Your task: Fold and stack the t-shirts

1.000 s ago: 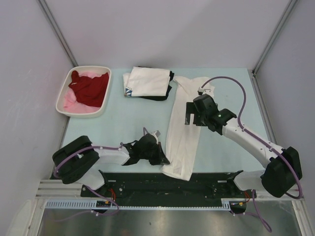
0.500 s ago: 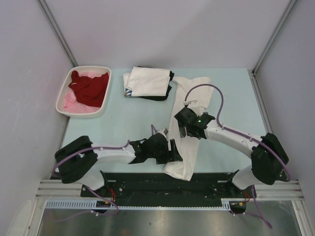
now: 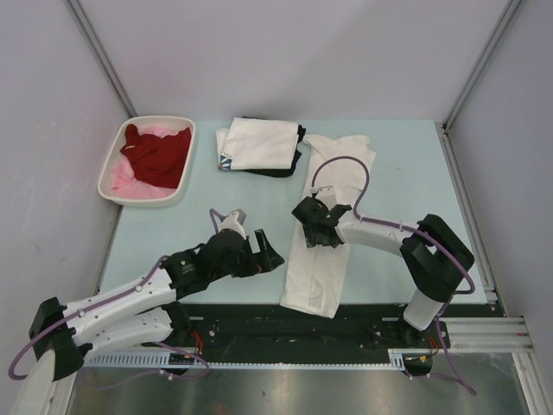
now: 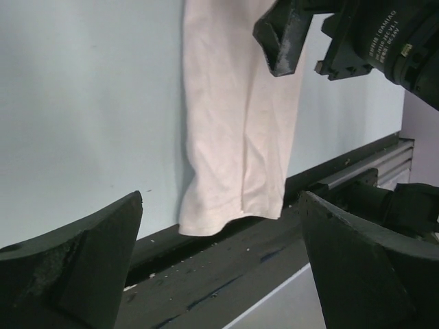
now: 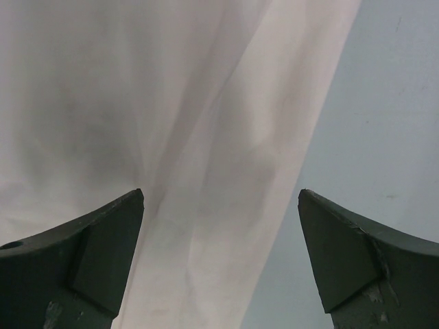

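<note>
A long cream-white t-shirt [image 3: 327,238] lies folded into a narrow strip down the table's middle right, its hem at the near edge; it also shows in the left wrist view [image 4: 240,123] and the right wrist view [image 5: 171,137]. My right gripper [image 3: 309,223] is open and empty, just above the strip's middle left. My left gripper [image 3: 266,256] is open and empty, left of the strip. A folded cream-white shirt with a small blue mark [image 3: 257,143] lies on a folded black shirt [image 3: 298,149] at the back. A dark red shirt [image 3: 158,154] and a pink shirt [image 3: 130,180] lie in the basin.
The white oval basin [image 3: 177,190] stands at the back left. The black rail [image 3: 285,324] runs along the near table edge, under the strip's hem. The right gripper's body [image 4: 357,38] shows in the left wrist view.
My left gripper has pulled back left off the strip's lower part. My right gripper has moved left and down to the strip's middle left edge.
</note>
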Controlling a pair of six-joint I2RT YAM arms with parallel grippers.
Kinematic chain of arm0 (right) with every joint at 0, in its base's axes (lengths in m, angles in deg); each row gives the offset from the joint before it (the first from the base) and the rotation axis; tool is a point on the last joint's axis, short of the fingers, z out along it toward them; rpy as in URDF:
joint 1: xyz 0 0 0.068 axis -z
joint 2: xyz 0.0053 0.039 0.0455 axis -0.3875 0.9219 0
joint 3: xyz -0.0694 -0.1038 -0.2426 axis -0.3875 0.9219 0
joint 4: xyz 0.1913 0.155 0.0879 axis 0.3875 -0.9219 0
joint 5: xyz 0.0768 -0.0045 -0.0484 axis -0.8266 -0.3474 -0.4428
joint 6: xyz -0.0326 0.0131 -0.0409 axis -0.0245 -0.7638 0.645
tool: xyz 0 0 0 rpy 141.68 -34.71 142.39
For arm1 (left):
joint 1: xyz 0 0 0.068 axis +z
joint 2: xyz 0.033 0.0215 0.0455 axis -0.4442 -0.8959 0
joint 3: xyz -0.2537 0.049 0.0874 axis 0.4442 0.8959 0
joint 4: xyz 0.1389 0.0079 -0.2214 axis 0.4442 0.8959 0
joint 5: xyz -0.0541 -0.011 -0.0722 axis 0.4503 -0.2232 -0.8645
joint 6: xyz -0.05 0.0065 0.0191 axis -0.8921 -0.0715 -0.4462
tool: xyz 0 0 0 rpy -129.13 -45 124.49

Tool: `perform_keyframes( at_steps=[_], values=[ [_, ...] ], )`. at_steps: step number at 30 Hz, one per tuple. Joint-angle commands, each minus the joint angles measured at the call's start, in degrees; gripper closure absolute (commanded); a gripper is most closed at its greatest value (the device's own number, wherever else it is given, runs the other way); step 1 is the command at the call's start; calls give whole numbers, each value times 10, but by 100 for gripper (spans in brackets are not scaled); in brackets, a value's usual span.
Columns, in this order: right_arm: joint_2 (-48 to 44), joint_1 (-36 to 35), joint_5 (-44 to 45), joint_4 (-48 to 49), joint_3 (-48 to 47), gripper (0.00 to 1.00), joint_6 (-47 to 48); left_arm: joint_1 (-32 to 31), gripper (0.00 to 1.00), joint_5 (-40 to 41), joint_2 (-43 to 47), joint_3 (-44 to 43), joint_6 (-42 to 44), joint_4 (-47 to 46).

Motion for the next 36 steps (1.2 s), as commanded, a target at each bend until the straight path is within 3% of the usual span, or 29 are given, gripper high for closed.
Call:
perform_keyframes(
  at_steps=[1, 15, 29, 36],
  values=[
    [21, -6, 21, 10, -12, 0, -19, 23, 0, 14, 22, 21, 22, 43],
    [-22, -46, 136, -152, -12, 0, -85, 26, 0, -24, -23, 42, 17, -16],
    [-15, -127, 167, -354, 27, 0, -356, 26, 0, -20, 28, 59, 9, -1],
    [-112, -235, 162, -386, 24, 0, -425, 26, 0, -20, 52, 69, 8, 11]
  ],
)
